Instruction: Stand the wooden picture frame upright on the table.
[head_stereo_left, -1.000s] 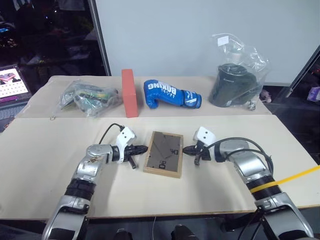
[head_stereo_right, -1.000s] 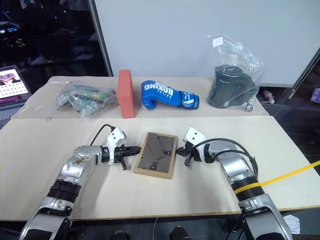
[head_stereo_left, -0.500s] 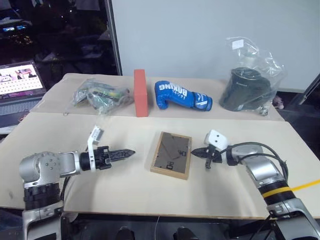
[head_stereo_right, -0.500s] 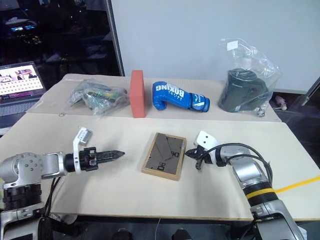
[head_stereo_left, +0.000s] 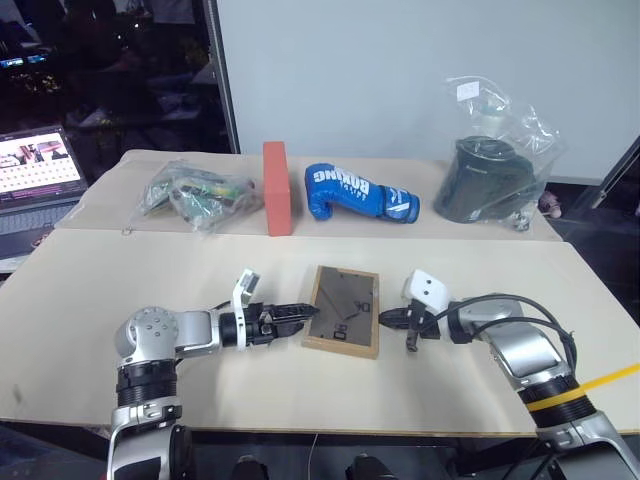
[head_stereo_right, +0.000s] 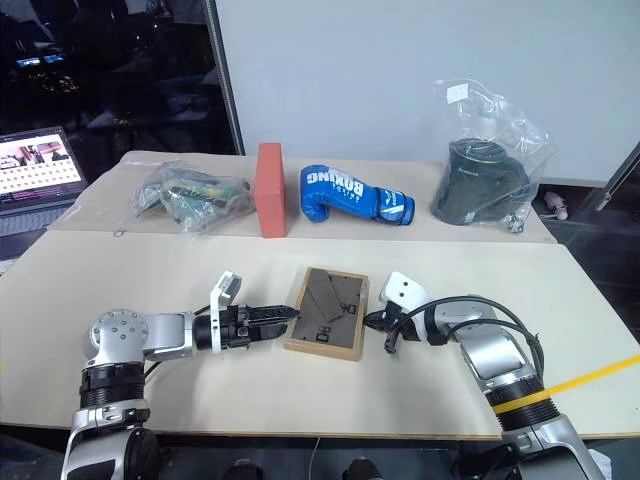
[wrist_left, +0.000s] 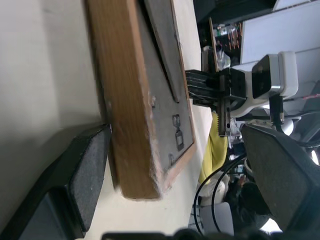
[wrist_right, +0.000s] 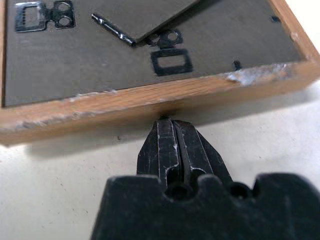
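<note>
Left gripper (head_stereo_left: 303, 313) wide-jawed, pointing rightward; right gripper (head_stereo_left: 384, 319) pinched closed, pointing leftward; both arms low.

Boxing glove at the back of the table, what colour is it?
The boxing glove is blue with white lettering, clearest in the left eye view.

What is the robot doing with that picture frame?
The wooden picture frame lies flat on the table, back side up. The left gripper has its jaws open around the frame's left edge, one finger by the wood. The right gripper, jaws shut, presses its tip against the opposite edge. The frame isn't standing yet.
</note>
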